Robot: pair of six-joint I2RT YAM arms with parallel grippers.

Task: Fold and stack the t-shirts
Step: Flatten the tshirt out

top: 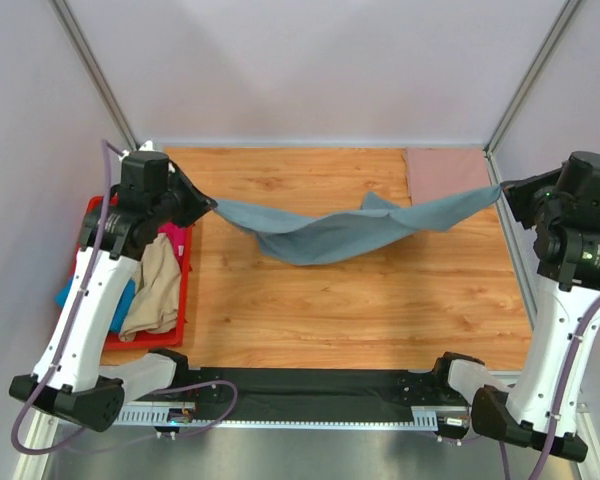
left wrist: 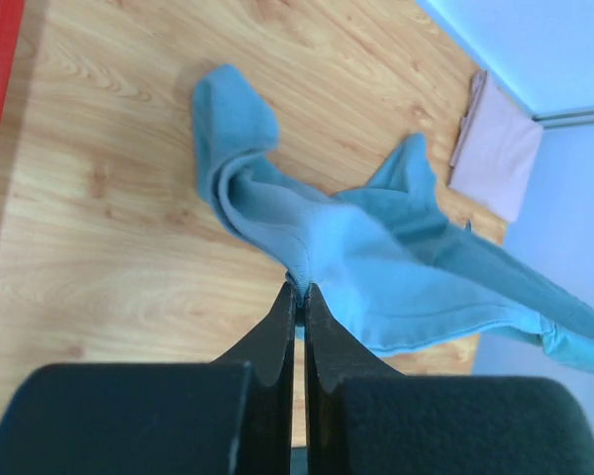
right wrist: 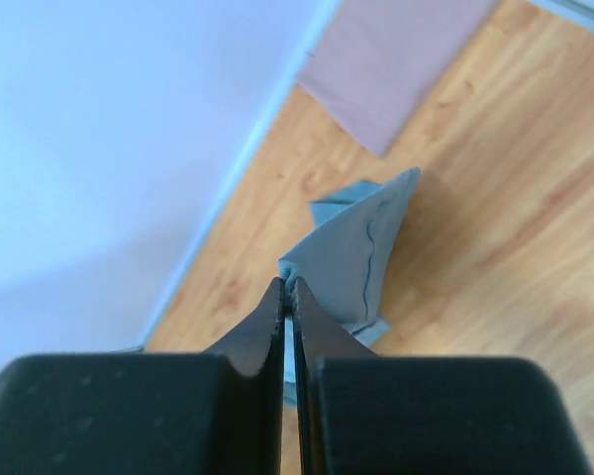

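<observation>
Clamped shut on 1 end of the grey-blue t-shirt (top: 330, 235) with the left jaws, near the left edge of the tabletop (top: 380, 310). Clamped shut on the opposite end with the right jaws, near the right edge. Strung between the 2, sagging low at the middle; cannot tell whether touching the wood there.

Judged early in the task. Done so far: only 1 folded, the dusty-pink t-shirt (top: 445, 172), lying flat at the far right corner. Left to do: spreading and folding the grey-blue one, then the beige t-shirt (top: 158, 285), magenta t-shirt (top: 177, 240) and bright blue t-shirt (top: 127, 298), all heaped in the red bin (top: 185, 300) at the left edge, then stacking.

Wood-grain surface, smooth and light brown. Plain pale walls on 3 sides, with metal posts (top: 95, 70) at the far corners.
</observation>
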